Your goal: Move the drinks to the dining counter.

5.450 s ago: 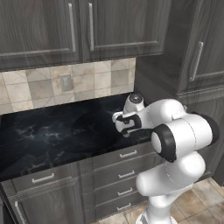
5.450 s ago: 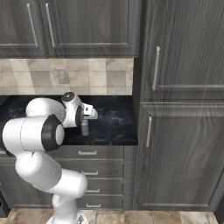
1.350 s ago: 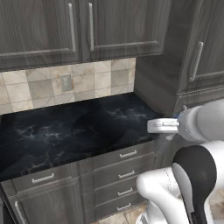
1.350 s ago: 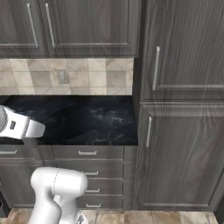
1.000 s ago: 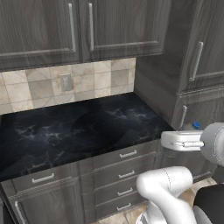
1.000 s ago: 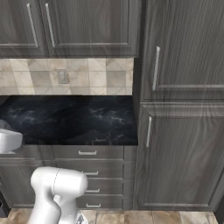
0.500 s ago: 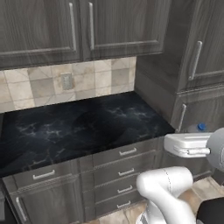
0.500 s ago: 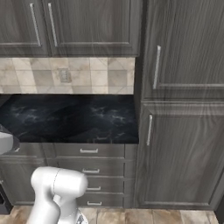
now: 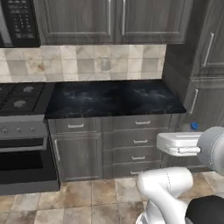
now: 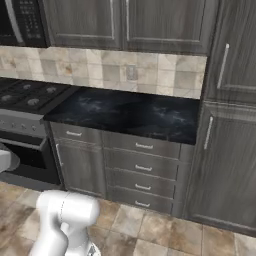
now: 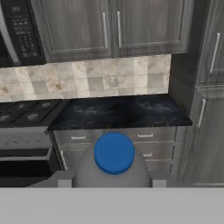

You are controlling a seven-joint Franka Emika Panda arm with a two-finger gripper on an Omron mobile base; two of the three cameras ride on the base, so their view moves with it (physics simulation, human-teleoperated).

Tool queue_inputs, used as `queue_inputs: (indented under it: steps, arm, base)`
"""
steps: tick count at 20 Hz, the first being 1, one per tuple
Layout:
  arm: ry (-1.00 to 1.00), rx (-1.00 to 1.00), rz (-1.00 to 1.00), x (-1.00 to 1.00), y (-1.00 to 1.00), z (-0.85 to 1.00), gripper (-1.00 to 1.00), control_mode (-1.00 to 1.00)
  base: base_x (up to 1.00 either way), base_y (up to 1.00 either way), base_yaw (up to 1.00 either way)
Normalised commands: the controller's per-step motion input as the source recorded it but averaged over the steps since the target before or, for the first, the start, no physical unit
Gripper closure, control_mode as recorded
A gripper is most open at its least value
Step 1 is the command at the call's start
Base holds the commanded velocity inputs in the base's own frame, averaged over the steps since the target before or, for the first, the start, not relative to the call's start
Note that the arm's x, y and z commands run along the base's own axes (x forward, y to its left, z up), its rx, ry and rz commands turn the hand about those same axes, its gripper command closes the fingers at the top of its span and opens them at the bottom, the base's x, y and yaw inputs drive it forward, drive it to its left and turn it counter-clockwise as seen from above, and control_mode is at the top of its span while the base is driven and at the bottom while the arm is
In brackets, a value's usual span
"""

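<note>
Now the view has pulled back, stove [image 9: 22,100] visible, fingers [image 11: 112,180] still clamped on the bottle [image 11: 114,159].

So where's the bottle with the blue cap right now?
The bottle is held in the claw, low in the hand view, facing the black counter; its cap shows beside the arm at the left base view's right.

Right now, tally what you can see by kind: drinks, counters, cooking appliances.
Drinks: 1, the clear bottle with blue cap, held in the hand.
Counters: 1, the black counter over drawers.
Cooking appliances: 2, the stove and the microwave above it.
Total: 4
</note>
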Motion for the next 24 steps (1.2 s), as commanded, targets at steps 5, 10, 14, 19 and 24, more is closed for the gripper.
queue_inputs:
  steps: [5,10,14,19,24]
  arm:
    - [0.0,0.0,0.0,0.0,0.0,0.0,1.0,1.0]
    - [0.0,0.0,0.0,0.0,0.0,0.0,1.0,1.0]
    - [0.0,0.0,0.0,0.0,0.0,0.0,1.0,1.0]
    - [0.0,0.0,0.0,0.0,0.0,0.0,1.0,1.0]
    - [0.0,0.0,0.0,0.0,0.0,0.0,1.0,1.0]
  base:
    - [-0.82,0.45,0.7]
    - [-0.5,0.42,0.82]
    - [-0.31,0.45,0.87]
    - [-0.29,0.46,0.84]
    - [-0.13,0.41,0.74]
